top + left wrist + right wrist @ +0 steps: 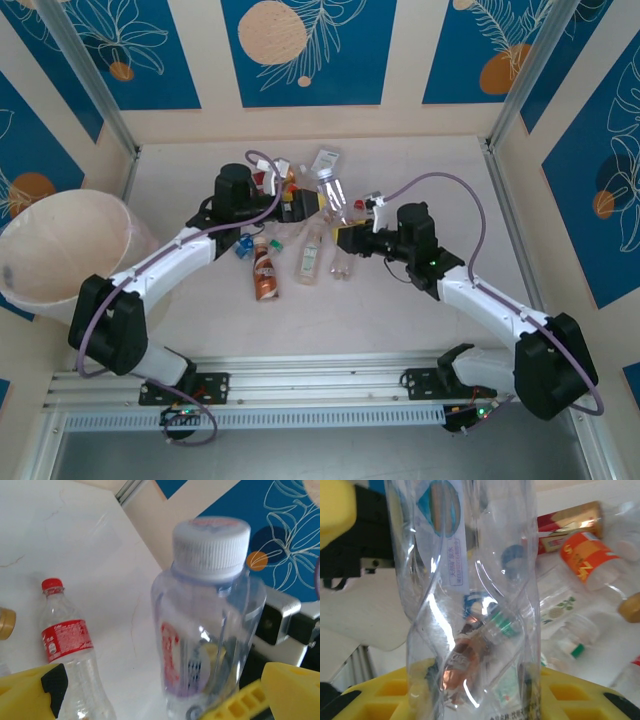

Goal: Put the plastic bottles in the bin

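My right gripper [475, 695] is clamped on a crumpled clear bottle [470, 580], left gripper [160, 695] apart; the thin wall could buckle and slip out on the swing to the bin [60, 250] at 9 o'clock.

Counter [180, 175], pale, marbled. Brown-labelled bottle [265, 272] lying flat; clear bottle [310, 258] just right of it; bottle cluster [300, 185] beyond it.

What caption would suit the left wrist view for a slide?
Open left gripper around a clear white-capped bottle, with a red-labelled bottle lying on the table beyond.
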